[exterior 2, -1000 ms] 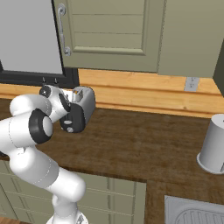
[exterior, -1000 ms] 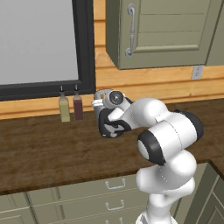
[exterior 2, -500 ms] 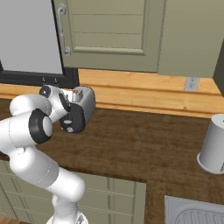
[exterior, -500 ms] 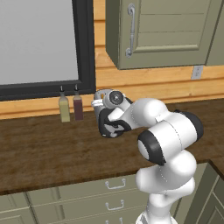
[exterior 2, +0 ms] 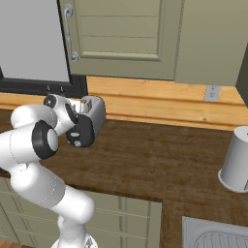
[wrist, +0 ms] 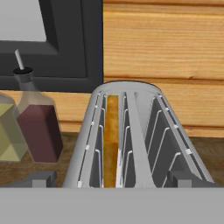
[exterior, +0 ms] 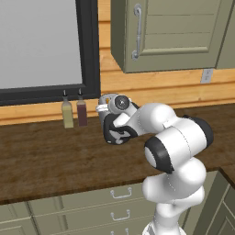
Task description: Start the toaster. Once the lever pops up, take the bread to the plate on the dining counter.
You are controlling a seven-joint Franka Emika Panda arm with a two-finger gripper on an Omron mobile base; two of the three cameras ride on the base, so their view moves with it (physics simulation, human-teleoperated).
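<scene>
- Two slots on the toaster (wrist: 131, 140), and the bread (wrist: 111, 140) sits down in the left one as my hand camera sees it.
- My gripper (wrist: 111, 186) hangs over the toaster's near end, jaws spread wide, holding nothing.
- Toaster's at the back of the counter (exterior: 46, 156), just beside two bottles (exterior: 75, 112).
- Risk: can't see the lever from up here, so I could push down on the housing instead and shove the toaster.
- Grabbing the bread before it pops would wedge my fingertips in the slot.
</scene>
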